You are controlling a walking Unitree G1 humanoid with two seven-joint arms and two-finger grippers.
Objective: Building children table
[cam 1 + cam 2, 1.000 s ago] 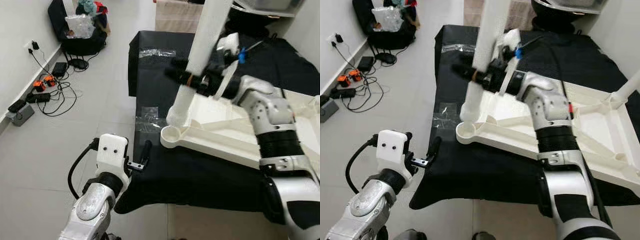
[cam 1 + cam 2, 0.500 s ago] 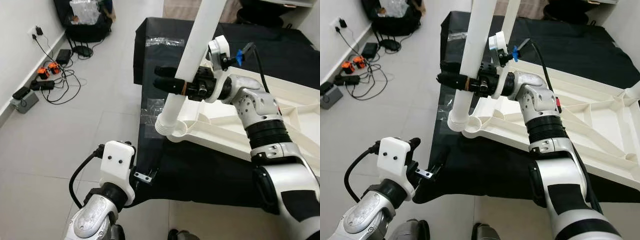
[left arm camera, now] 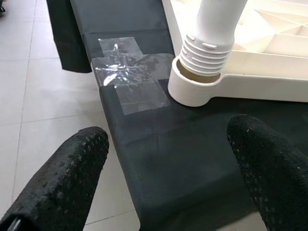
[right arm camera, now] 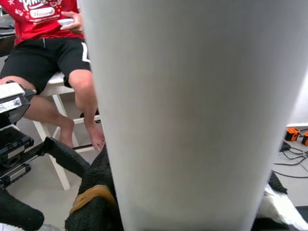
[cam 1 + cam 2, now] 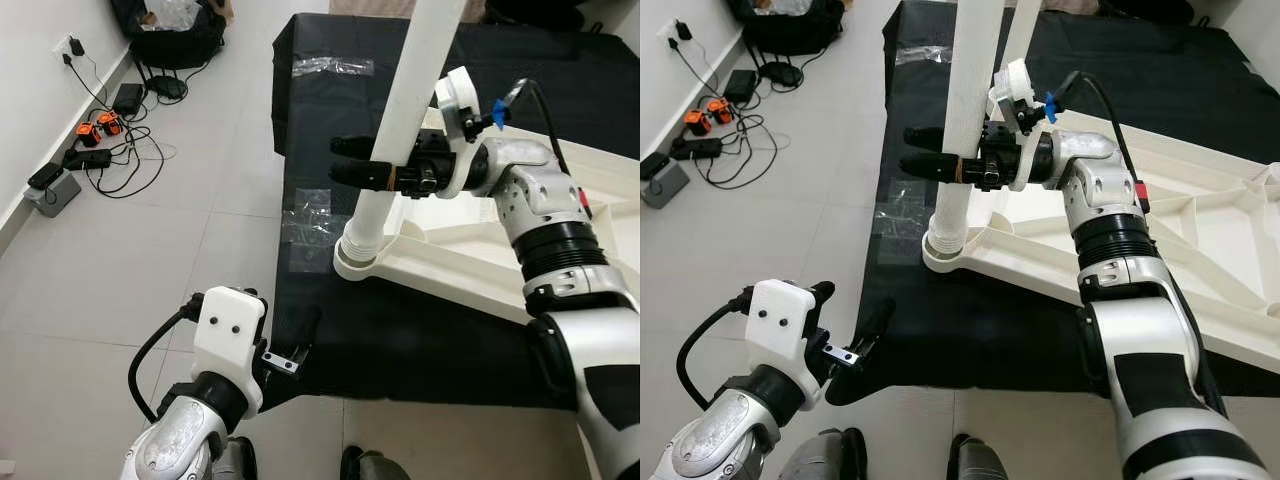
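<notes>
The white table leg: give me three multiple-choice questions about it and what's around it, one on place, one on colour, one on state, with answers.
1. Where does the threaded end of the white table leg sit?
A. In the corner socket of the white tabletop
B. On the floor tiles
C. In the left claw

2. What colour is the cloth under the tabletop?
A. Red
B. Black
C. White

3. What is the left claw doing?
A. Shut on the leg
B. Shut on the cloth
C. Open, holding nothing

Answers: 1 A, the left wrist view shows the ribbed end standing in the round socket. 2 B, the cloth is black in both eye views. 3 C, its fingers stand apart with nothing between them, while the right claw grips the leg.
</notes>
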